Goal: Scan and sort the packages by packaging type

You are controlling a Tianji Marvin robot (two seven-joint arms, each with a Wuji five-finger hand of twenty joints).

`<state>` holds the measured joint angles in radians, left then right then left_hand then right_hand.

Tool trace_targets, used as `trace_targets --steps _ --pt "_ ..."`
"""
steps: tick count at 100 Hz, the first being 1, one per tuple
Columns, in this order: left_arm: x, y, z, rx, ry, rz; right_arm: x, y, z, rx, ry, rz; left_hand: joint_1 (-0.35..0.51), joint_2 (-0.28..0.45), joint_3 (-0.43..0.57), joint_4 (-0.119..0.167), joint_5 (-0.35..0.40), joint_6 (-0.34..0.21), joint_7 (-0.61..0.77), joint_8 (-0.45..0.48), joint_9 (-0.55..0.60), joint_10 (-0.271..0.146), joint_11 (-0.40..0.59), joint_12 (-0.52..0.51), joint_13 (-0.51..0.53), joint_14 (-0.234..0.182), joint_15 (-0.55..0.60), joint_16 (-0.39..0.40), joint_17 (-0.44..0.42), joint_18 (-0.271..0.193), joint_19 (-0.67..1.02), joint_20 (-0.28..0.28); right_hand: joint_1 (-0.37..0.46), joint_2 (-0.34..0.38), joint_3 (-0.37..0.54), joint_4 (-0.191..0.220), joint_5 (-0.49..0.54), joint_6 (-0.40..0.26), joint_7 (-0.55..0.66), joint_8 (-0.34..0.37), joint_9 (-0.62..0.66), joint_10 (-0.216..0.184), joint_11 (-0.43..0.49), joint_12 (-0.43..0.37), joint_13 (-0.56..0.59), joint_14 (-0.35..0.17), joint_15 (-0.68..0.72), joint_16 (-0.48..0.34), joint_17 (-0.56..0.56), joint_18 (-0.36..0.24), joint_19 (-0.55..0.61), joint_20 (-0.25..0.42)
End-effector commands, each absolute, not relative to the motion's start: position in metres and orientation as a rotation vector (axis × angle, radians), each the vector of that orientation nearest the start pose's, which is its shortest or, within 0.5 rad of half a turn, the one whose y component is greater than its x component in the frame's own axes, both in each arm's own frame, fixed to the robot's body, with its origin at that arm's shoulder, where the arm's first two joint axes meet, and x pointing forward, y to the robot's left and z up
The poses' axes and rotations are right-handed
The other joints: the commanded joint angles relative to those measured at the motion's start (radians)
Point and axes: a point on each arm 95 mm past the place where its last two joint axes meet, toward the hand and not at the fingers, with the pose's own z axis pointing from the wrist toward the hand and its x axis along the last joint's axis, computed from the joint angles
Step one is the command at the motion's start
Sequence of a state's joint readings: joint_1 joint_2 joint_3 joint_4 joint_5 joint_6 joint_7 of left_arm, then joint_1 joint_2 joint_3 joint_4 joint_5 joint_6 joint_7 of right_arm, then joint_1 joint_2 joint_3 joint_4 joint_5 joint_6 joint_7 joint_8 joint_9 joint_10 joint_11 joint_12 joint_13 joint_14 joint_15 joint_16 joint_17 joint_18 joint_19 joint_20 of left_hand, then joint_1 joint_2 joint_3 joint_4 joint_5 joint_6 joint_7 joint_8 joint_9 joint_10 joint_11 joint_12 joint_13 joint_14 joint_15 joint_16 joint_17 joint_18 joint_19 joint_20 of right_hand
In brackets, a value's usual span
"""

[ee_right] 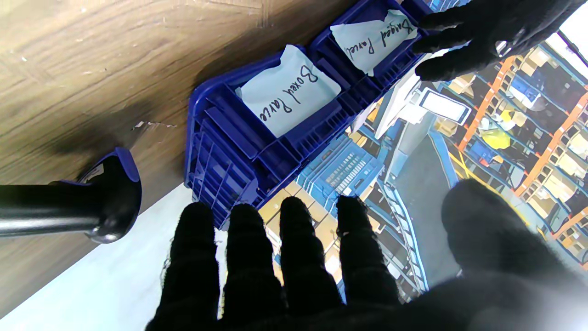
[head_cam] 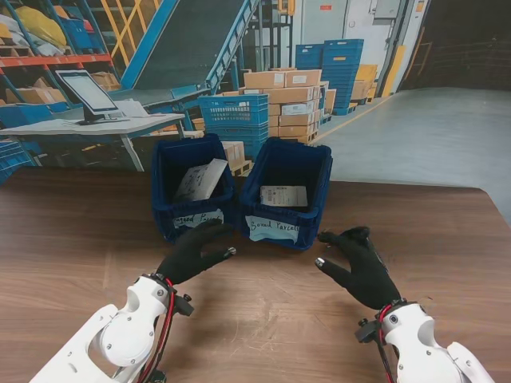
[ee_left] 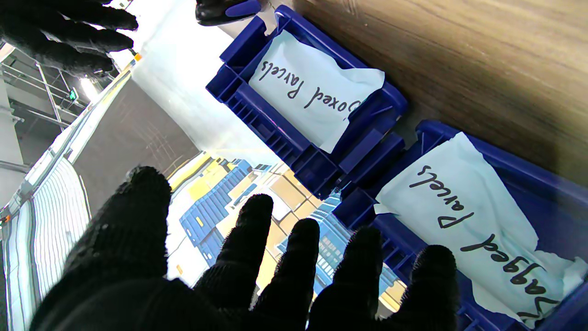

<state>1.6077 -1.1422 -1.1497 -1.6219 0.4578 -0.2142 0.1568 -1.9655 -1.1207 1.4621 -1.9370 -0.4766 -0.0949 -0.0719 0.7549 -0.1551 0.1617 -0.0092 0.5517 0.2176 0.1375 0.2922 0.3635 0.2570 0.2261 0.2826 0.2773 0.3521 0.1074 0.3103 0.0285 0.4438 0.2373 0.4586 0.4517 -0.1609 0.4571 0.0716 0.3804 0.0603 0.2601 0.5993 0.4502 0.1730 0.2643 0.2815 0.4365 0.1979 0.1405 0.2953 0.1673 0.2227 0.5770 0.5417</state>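
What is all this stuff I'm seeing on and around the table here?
Blue plastic bin labelled "Bagged Parcels": one, blue, on the table, left of its twin, touching it.
Blue plastic bin labelled "Boxed Parcels": one, blue, right one.
White bagged parcel: one, leaning inside the left bin.
White-labelled flat parcel: one, lying in the right bin.
Brown wooden table: one, under everything.
Black-and-blue handheld scanner: one, on the table by the right hand; type is my guess.
Warehouse backdrop: one, behind the table.
Left hand: black glove, open.
Right hand: black glove, open.
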Motion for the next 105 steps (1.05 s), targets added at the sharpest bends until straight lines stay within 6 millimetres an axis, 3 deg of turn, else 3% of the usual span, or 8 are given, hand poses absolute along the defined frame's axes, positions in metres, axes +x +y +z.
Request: trace_targets --steps 1,105 --pt "0.3722 -0.0501 -0.3223 -1.582 1.178 -2.127 0.3067 -0.0226 -0.2973 -2.155 -1.331 -2.451 0.027 0.037 -0.022 0.018 -0.008 -0.011 0.006 -0.012 -0.025 -0.008 -0.014 -0.009 -0.057 -0.015 -0.026 -0.014 -0.013 -0.030 -0.039 -0.012 -0.020 0.042 -0.018 -0.022 -0.018 -0.009 -0.006 -0.002 -0.009 -0.021 -0.016 -0.002 -0.009 -0.030 -0.005 -0.020 0.000 -0.026 -0.013 -0.008" --pt "0.3668 -0.0522 -0.3293 -1.613 1.191 -2.134 0.3063 -0.0187 -0.2987 -2.146 -1.300 -2.465 0.032 0.043 -0.034 0.020 -0.012 -0.003 -0.004 -0.011 -0.033 -0.004 -0.020 -0.008 -0.064 -0.017 -0.028 -0.014 -0.016 -0.030 -0.056 -0.008 -0.014 0.043 -0.024 -0.021 -0.016 -0.006 -0.004 -0.003 -0.008 -0.019 -0.011 -0.003 -0.008 -0.031 -0.003 -0.020 -0.002 -0.025 -0.007 -0.022"
